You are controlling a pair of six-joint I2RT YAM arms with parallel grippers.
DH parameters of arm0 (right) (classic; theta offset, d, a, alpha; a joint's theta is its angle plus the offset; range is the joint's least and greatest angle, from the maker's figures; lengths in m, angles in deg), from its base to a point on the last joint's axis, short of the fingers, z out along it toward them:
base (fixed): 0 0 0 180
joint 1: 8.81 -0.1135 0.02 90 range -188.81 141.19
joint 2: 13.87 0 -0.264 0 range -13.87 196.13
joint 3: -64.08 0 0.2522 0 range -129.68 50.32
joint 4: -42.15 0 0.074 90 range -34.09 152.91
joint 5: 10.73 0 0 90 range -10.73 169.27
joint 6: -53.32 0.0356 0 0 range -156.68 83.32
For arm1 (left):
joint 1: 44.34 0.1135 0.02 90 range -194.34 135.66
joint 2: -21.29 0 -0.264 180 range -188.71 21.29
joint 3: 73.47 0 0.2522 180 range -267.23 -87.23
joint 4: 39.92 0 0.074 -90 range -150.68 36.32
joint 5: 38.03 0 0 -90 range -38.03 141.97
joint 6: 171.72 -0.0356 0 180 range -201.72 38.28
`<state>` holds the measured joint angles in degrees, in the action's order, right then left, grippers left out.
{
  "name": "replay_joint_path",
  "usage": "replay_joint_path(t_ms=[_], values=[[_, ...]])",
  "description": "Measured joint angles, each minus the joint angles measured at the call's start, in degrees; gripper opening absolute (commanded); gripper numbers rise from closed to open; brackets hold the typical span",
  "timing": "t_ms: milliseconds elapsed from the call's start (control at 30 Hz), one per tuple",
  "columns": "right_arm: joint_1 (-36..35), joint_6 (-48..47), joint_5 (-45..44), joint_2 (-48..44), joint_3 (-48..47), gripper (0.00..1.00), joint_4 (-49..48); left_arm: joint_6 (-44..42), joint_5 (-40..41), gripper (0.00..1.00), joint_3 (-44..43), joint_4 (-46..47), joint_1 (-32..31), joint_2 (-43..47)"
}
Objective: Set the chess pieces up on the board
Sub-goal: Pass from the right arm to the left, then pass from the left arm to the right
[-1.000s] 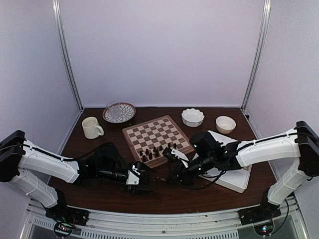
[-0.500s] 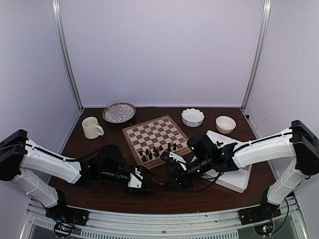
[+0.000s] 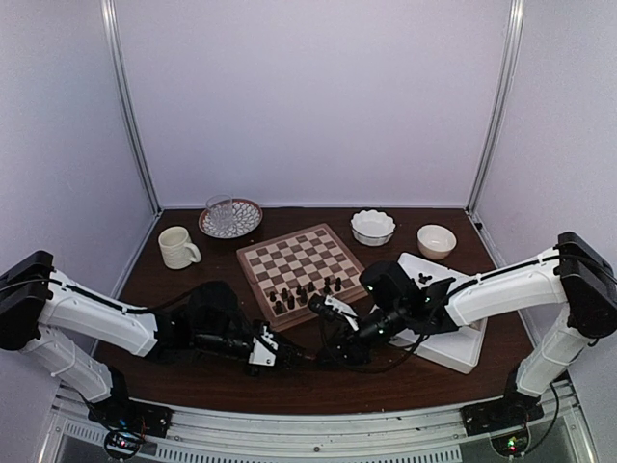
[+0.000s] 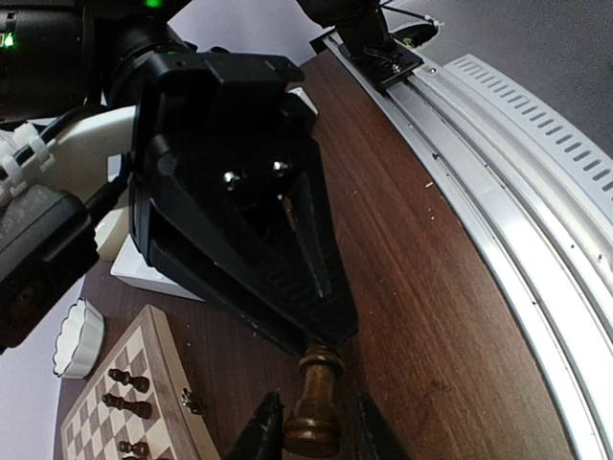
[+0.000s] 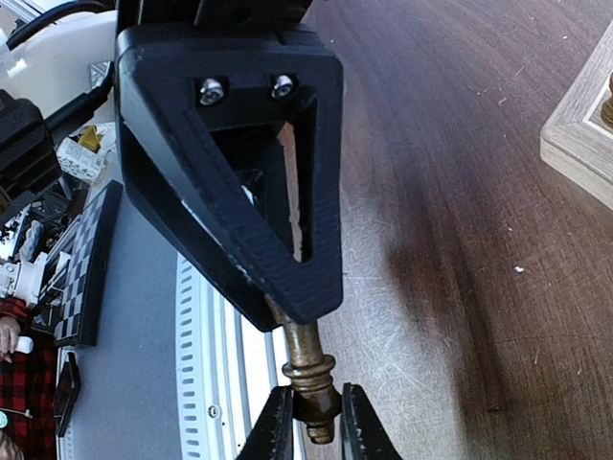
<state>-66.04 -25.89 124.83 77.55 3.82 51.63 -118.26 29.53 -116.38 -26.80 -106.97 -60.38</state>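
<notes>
1. Dark chess piece (image 4: 314,401): held off the table (image 3: 405,386), near the front edge, in front of the board (image 3: 299,253).
2. Right gripper (image 5: 311,422): fingers narrow, clamped on one end.
3. Left gripper (image 4: 314,436): fingers narrow, closing around its base.
4. Other dark pieces (image 3: 301,292): standing on the board's near rows.

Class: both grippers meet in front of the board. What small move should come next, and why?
Probably open the right gripper slightly and let go once the left has closed. The right is clamped on one dark chess piece, held off the board. The left is just about to close on it, so this looks like a handover.
</notes>
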Motion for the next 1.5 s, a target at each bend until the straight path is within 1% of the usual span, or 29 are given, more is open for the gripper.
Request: replay_joint_path(t_ms=[67,100,300,367,433,467,533,700,867,933,1067,1133,1233,1267,1367,1500], values=[[0.0,0.2,0.3,0.0,0.0,0.12,-0.2,0.0,0.2,0.18,-0.2,0.0,0.0,0.0],[0.0,0.2,0.5,0.0,0.0,0.14,-0.3,0.0,0.2,0.16,-0.3,0.0,0.0,0.0],[0.0,1.4,0.7,0.0,0.0,0.48,-1.7,0.9,1.3,0.15,-0.3,1.0,-0.1,0.0],[0.0,2.0,0.3,0.0,0.5,0.53,-3.8,2.2,3.1,0.12,0.1,3.7,-0.1,0.0],[0.0,3.1,-1.0,-0.9,2.0,0.58,-6.3,3.8,5.3,0.06,1.0,6.8,-0.1,0.2],[0.0,3.9,-1.7,-1.6,3.0,0.59,-7.4,4.7,6.6,0.03,1.6,8.3,-0.1,0.3],[0.0,5.3,-4.3,-3.2,5.6,0.61,-11.0,6.6,8.8,0.01,2.6,10.8,-0.1,0.7],[0.1,8.0,-9.7,-5.8,9.7,0.6,-19.5,10.6,11.8,0.01,3.5,15.4,-0.1,1.2],[0.1,10.4,-12.1,-6.0,11.1,0.61,-27.2,14.4,11.8,0.02,3.7,19.4,-0.1,1.2],[0.1,10.9,-13.3,-6.1,11.9,0.6,-29.9,16.0,11.4,0.02,3.7,21.3,-0.1,0.8],[0.2,12.4,-14.7,-7.0,13.9,0.54,-34.1,18.2,10.0,0.02,3.8,24.1,-0.1,0.4],[0.3,13.1,-14.8,-7.2,14.4,0.53,-35.7,18.7,9.5,0.01,3.9,24.6,-0.1,0.4],[0.4,13.7,-14.6,-7.3,14.5,0.48,-37.4,19.1,9.1,0.01,4.1,25.0,-0.1,0.3],[0.4,13.9,-14.4,-7.4,14.5,0.47,-37.7,19.1,8.9,0.01,4.1,25.1,-0.1,0.3],[0.4,14.5,-13.4,-7.6,14.5,0.37,-38.4,19.1,8.5,0.01,4.1,25.5,-0.1,0.3],[0.4,15.0,-12.4,-7.7,14.5,0.3,-39.0,19.1,8.2,0.01,4.1,25.5,-0.1,0.3]])
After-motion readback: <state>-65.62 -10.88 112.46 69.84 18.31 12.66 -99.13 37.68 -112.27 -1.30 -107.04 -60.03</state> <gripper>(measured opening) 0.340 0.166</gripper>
